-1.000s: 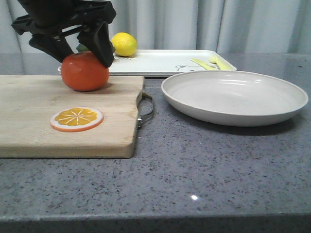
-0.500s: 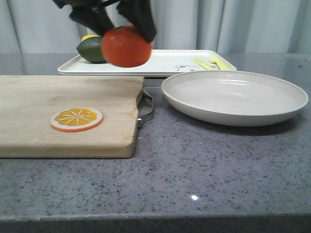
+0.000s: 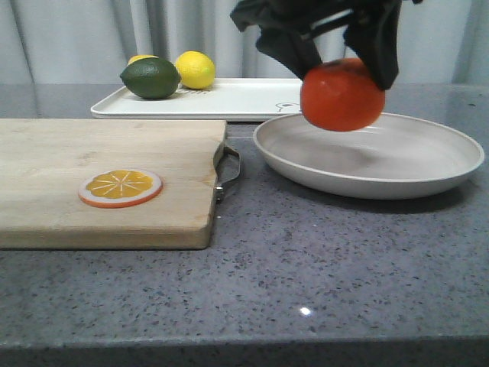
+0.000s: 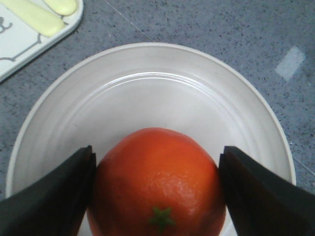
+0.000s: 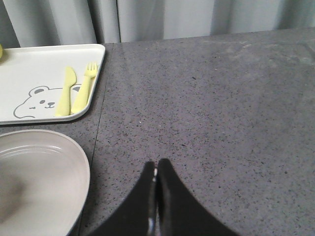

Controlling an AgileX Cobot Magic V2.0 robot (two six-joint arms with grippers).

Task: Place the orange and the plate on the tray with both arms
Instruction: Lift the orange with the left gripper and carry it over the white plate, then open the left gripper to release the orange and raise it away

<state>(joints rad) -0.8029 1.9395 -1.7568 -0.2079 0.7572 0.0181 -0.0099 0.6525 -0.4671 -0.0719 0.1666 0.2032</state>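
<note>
The orange [image 3: 341,95] is pinched by the left gripper [image 4: 156,189] in the air above the plate [image 3: 428,174]. The right gripper [image 5: 156,189] is pressed together over bare table, right of the tray [image 5: 34,69].

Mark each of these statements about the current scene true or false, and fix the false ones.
1. The left claw holds the orange above the plate. True.
2. The orange rests on the cutting board. False: it hangs in the air over the plate, clear of the board.
3. The right claw is shut and holds nothing. True.
4. A lime and a lemon sit on the tray. True.
5. The orange slice lies in the plate. False: it lies on the cutting board.
6. The yellow fork and knife lie on the bare table. False: they lie on the tray, beside the bear drawing.
</note>
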